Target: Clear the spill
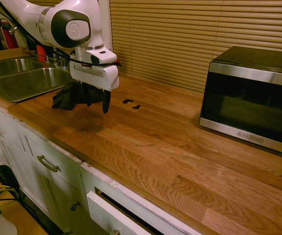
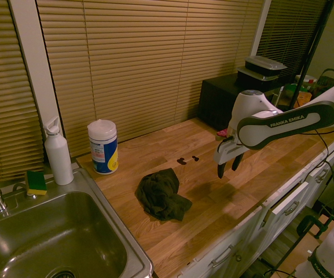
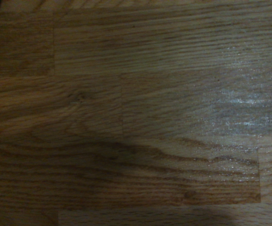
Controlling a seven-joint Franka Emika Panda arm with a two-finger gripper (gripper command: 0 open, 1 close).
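Your jaws hang open and empty above bare tabletop [image 2: 155,147]; spill [image 2: 187,159] waits nearby, cloth [image 2: 161,194] unclaimed, so grab that first.

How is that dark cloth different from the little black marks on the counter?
The cloth is far larger than the spill. The cloth is rumpled and heaped; the spill lies flat, in two small blotches. Both are dark and rest apart on the wooden counter.
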